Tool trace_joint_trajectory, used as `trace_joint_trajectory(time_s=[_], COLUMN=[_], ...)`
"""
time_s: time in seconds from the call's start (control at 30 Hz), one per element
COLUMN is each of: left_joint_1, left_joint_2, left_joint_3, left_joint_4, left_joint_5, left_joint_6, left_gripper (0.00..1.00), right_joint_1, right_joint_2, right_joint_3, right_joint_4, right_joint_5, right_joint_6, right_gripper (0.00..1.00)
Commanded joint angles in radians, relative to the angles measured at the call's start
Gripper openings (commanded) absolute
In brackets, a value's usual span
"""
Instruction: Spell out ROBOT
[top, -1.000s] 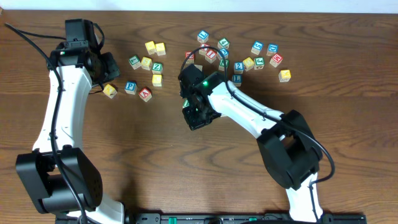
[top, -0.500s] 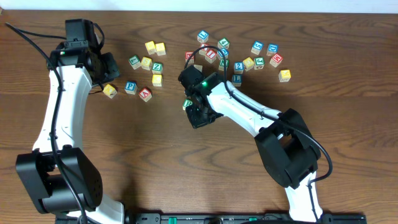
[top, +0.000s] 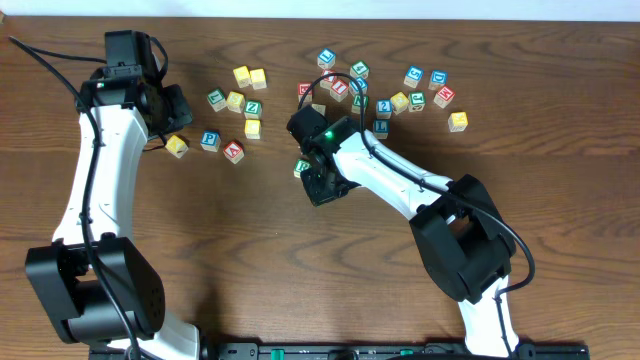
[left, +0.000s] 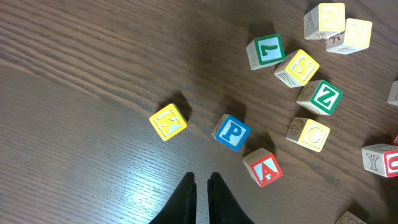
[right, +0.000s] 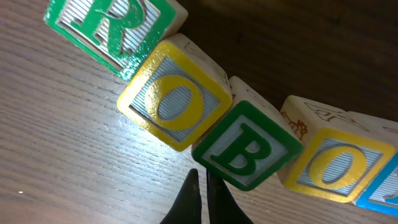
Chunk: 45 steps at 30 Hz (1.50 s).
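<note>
Right tool (right: 203, 186): your fingers are drawn together with nothing between them. The tips hang just in front of the green B block (right: 249, 146).

Row so far, read from the right wrist view: green R block (right: 112, 25), yellow O block (right: 174, 102), the B, then a second yellow O block (right: 336, 165). They run in one slanted line, each block touching or just beside the next. A blue-edged block (right: 387, 186) shows past the second O at the frame edge, and you cannot read its letter.

From overhead, the row sits near the middle of the table (top: 200, 260), under the right tool. Only the R shows there, peeking out on the left side.

Left tool (left: 201, 190): fingers nearly together, holding nothing, above bare wood. It hangs toward the far left corner of the table.
- Just ahead of the left tool lie a yellow K block (left: 168, 121), a blue P block (left: 232, 132) and a red A block (left: 263, 167), each apart from the others.
- The remaining loose blocks are scattered along the far edge, well apart from the row.
</note>
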Motion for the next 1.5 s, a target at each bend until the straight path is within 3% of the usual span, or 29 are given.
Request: trace_joint_trajectory(time_s=[0.0,0.6,0.87,1.13,1.47], left_joint_1=[-0.001,-0.001,-0.001,-0.001,-0.046], left_joint_2=[-0.011,-0.011,-0.011,-0.011,0.016], left_joint_3=[0.019,0.019,0.019,0.019,0.003], left_joint_4=[-0.005,-0.008,-0.007,-0.013,-0.014], left_joint_5=[-0.013,-0.013,-0.013,-0.012,0.055], left_joint_6=[0.006,0.005,0.006,-0.005,-0.025], left_gripper=[0.09,0.09,0.09,0.09,0.09], right_joint_1=[-0.008,-0.031,-0.030,-0.030,-0.060], right_joint_2=[0.006,0.006,-0.034,-0.027,-0.023], right_joint_3=[0.008,0.008,0.124,0.152,0.152], right_joint_4=[-0.003,-0.017,-0.021,0.109,0.106], right_joint_5=[0.021,0.021,-0.028,-0.042,-0.035], right_joint_6=[0.000,0.000,-0.035,0.005,0.023], right_gripper=[0.01,0.01,0.01,0.01,0.01])
